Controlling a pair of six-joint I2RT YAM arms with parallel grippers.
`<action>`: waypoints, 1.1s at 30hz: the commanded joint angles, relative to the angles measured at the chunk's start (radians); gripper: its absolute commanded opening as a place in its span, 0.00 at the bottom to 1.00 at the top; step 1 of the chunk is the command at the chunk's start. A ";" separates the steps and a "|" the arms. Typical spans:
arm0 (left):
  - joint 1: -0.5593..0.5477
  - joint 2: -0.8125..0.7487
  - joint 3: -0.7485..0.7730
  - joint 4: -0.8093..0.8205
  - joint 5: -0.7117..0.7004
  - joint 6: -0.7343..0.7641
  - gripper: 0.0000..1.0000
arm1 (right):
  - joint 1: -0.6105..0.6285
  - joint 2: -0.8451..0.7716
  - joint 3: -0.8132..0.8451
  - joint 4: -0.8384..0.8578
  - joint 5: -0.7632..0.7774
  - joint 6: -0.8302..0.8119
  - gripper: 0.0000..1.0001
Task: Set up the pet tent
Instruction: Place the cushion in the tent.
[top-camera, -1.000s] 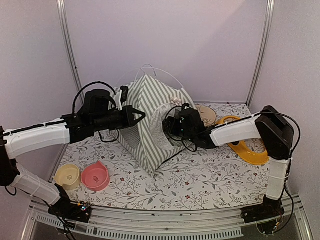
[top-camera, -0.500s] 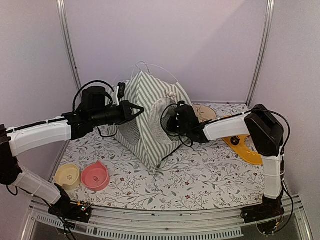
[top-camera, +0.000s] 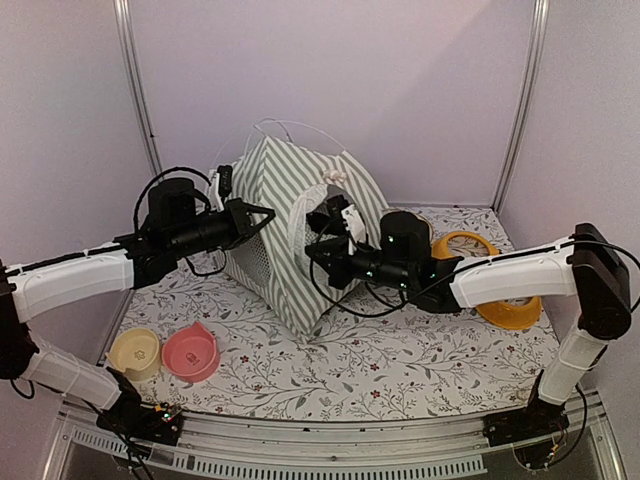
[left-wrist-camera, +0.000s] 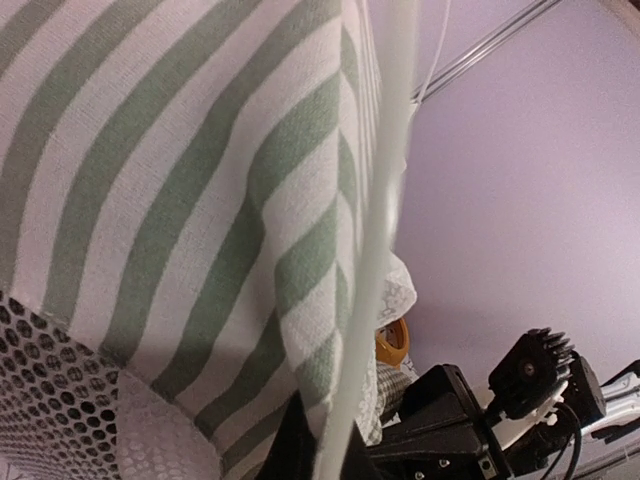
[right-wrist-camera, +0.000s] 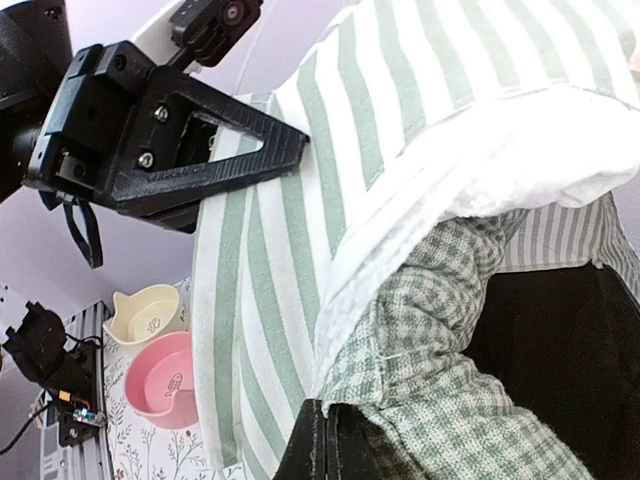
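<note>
tent (top-camera: 290, 200) sits back-middle of the table (top-camera: 400, 370). left gripper (top-camera: 262, 214) is pinched tight on its striped corner by the thin pole (left-wrist-camera: 375, 250). right gripper (top-camera: 318, 252) is clamped on the checked cushion (right-wrist-camera: 450, 400) at the doorway. risk: w/ both arms pulling apart, cushion drags out, or the pole bends & tent topples.

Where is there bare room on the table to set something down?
Bare: the floral tablecloth's front centre, between the pink plastic bowl and the right arm's base. Crowded: the cream plastic bowl front left, the green-and-white striped fabric tent mid-back, the orange ring-shaped dish under the right arm.
</note>
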 joint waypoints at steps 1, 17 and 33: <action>0.026 0.016 -0.033 -0.034 -0.047 -0.104 0.00 | -0.023 0.025 -0.055 -0.002 -0.229 -0.084 0.00; 0.005 0.097 0.029 -0.131 0.215 0.037 0.00 | -0.208 0.267 0.273 -0.434 0.424 0.209 0.00; 0.051 0.027 0.053 -0.228 0.151 0.062 0.00 | -0.217 0.114 0.202 -0.335 0.194 0.139 0.74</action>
